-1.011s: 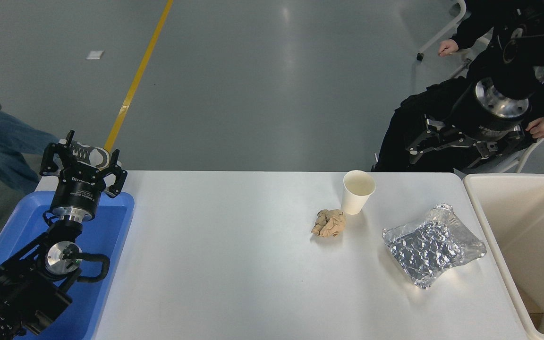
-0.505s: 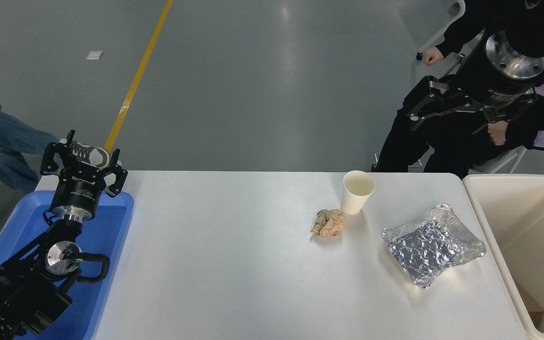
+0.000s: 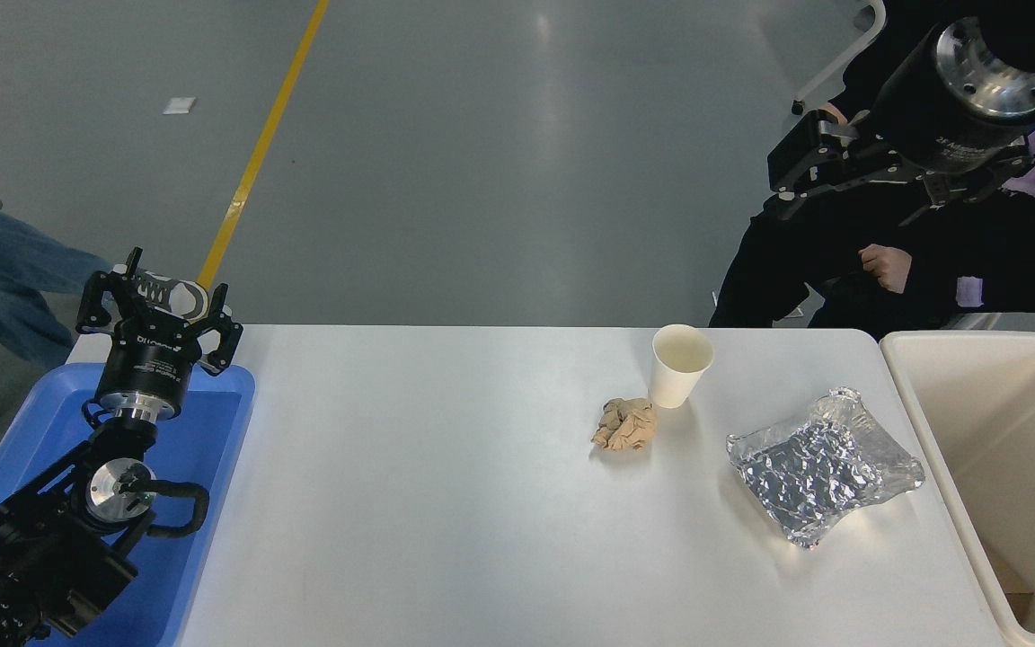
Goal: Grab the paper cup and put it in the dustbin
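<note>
The white paper cup (image 3: pixel 679 367) stands upright near the table's far edge, right of centre, with nothing in it that I can see. The cream-white dustbin (image 3: pixel 1016 440) sits off the table's right end, its deep walls open to view. My right gripper (image 3: pixel 872 175) hangs high in the air at the top right, well above and to the right of the cup, its fingers spread open and holding nothing. At the lower left, my left gripper (image 3: pixel 158 301) is parked open over a blue tray (image 3: pixel 212 422).
A crumpled tan paper ball (image 3: pixel 625 424) lies just left of the cup's base. A crinkled foil tray (image 3: pixel 823 467) rests between the cup and the dustbin. A person in black (image 3: pixel 886 261) sits beyond the table's far right corner, behind my right gripper.
My right gripper has risen from just above the table's far right corner to the picture's top right. The seated person has shifted a hand. The cup and the left arm are unmoved.
</note>
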{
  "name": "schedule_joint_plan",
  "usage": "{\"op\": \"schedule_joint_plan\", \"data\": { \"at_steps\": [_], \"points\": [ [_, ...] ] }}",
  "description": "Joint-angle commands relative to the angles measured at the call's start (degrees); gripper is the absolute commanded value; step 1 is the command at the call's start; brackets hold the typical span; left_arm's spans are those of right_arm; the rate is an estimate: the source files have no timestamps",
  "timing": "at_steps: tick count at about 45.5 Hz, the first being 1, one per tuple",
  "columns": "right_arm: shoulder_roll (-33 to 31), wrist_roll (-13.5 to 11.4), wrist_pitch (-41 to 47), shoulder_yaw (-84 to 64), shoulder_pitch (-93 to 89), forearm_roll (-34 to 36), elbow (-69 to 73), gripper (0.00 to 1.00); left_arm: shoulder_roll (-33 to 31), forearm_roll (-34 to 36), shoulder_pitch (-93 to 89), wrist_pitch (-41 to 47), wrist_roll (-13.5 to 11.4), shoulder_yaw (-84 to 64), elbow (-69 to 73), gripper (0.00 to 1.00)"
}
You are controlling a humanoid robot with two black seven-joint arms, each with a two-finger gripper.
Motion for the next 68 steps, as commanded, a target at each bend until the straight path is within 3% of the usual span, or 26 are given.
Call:
{"op": "schedule_joint_plan", "data": {
  "at_steps": [1,15,34,49,68],
  "points": [
    [0.16,0.00,-7.84,1.86,-5.00,-0.42,-0.34,1.00,0.00,0.01,0.00,0.00,0.00,0.09,-0.01,0.99],
    [0.68,-0.09,-15.39,7.41,-19.32,-0.42,-6.75,1.00,0.00,0.01,0.00,0.00,0.00,0.00,-0.01,0.99],
    [7.80,-0.09,-29.46,9.07,-42.53,0.64,-19.94,1.00,0.00,0.01,0.09,-0.09,0.00,0.00,-0.01,0.99],
    [13.08,-0.52,-30.87,13.38,-57.91,6.52,-37.25,1.00,0.00,0.01,0.09,-0.09,0.00,0.00,-0.01,0.99],
    [13.43,-1.32,-31.75,13.91,-64.24,6.52,-46.14,1.00,0.00,0.01,0.09,-0.27,0.00,0.00,-0.01,0.99]
  ]
}}
